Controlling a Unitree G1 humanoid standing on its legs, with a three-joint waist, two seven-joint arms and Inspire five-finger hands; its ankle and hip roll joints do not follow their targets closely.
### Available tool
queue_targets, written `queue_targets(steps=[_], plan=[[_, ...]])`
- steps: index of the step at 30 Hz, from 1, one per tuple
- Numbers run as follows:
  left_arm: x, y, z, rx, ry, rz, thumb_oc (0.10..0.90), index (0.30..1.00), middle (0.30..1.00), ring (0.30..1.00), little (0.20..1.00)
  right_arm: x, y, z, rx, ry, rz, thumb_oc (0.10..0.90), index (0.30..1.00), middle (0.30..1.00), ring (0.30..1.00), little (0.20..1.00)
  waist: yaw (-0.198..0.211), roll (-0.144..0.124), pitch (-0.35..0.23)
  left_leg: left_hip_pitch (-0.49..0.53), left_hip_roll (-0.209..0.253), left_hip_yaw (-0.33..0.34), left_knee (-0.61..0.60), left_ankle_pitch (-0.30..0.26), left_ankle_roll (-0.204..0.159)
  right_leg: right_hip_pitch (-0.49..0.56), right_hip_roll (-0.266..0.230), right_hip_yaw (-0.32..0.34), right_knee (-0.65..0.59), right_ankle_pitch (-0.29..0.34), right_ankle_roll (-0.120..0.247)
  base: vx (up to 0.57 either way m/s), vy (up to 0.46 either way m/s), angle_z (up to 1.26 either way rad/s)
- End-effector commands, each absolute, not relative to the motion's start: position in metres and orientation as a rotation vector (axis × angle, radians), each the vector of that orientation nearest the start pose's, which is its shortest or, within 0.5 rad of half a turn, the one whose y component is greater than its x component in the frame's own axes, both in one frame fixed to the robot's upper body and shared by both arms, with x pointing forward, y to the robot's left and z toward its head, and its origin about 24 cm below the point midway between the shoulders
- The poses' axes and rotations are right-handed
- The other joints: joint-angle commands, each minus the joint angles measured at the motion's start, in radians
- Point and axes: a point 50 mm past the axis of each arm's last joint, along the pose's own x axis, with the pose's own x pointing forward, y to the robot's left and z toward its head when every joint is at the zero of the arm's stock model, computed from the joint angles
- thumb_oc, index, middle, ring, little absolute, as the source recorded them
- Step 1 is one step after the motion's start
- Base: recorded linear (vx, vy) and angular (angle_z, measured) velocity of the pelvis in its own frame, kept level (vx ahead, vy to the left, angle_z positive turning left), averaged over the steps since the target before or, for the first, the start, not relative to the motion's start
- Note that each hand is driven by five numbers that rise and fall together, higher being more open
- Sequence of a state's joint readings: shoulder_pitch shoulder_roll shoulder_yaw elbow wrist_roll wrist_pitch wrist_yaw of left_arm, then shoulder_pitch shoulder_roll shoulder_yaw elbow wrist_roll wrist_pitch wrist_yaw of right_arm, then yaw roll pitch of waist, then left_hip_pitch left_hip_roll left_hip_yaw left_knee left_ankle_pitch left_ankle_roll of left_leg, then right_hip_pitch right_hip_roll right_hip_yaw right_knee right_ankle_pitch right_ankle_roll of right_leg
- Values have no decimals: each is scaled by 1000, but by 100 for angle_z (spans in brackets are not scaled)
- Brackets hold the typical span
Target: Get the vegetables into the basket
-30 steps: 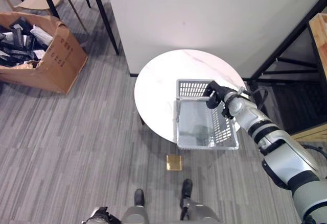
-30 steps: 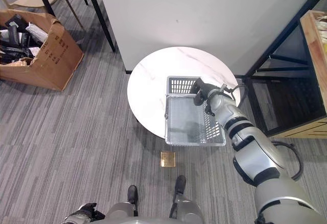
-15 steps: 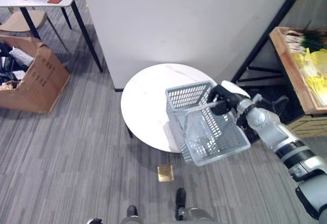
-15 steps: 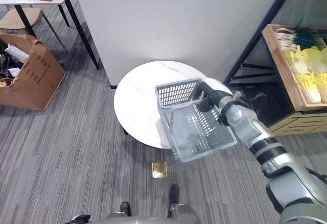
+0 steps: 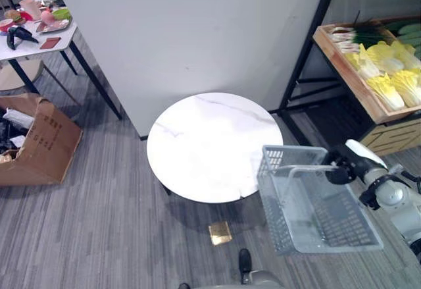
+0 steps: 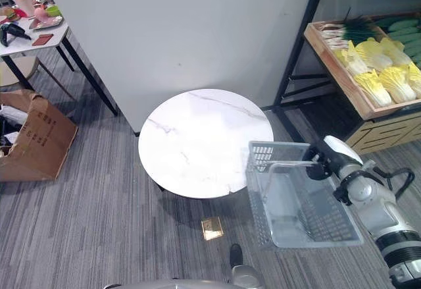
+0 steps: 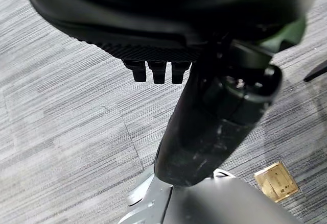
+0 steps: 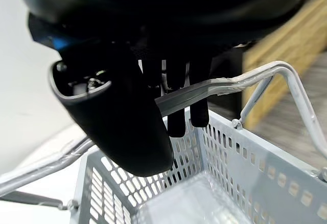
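The right hand [image 5: 343,168] is gripping the handle [image 8: 214,88] of the grey basket [image 6: 299,203], fingers and thumb curled round it, and the empty basket is hanging in the air beside the round white table [image 5: 214,145], between it and the shelf crate [image 6: 358,62] where the vegetables [image 6: 381,78] are lying. The left hand [image 7: 153,71] is hanging idle over the floor, fingers open and holding nothing. Carrying well probably means keeping the basket level and setting it near the crate, within reach.
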State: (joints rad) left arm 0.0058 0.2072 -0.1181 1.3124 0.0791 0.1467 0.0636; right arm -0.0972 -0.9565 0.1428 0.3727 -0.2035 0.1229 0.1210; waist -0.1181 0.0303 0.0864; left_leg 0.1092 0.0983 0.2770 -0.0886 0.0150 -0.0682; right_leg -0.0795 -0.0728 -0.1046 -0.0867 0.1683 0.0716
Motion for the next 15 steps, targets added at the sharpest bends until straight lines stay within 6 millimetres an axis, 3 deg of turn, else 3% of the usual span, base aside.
queue_targets(steps=[1,7,9,15], plan=[[68,238,-167,406,1440,43,900,1000,1000,1000,1000,277,-367,142,-1185,201,-270,400,300,300,300,300,16,-74,-23,-12,-8,-19,1,-2,-19,65,-34,54,2,-47,101,-2,13,-10],[71,233,-168,411,1422,29,900,1000,1000,1000,1000,253,-400,102,-1098,354,-452,400,300,300,300,300,11,-58,-24,-12,-13,-25,1,-4,-15,68,-37,50,1,-46,102,1,5,-2],[73,233,-167,415,1416,31,900,1000,1000,1000,1000,248,-406,98,-1094,378,-483,400,300,300,300,300,10,-57,-24,-13,-14,-25,1,-5,-15,68,-37,50,1,-46,103,0,0,0],[77,231,-167,431,1403,16,900,1000,1000,1000,1000,223,-425,56,-991,582,-567,400,300,300,300,300,6,-48,-20,-14,-15,-33,1,-4,-15,69,-39,48,0,-45,102,-1,0,1]])
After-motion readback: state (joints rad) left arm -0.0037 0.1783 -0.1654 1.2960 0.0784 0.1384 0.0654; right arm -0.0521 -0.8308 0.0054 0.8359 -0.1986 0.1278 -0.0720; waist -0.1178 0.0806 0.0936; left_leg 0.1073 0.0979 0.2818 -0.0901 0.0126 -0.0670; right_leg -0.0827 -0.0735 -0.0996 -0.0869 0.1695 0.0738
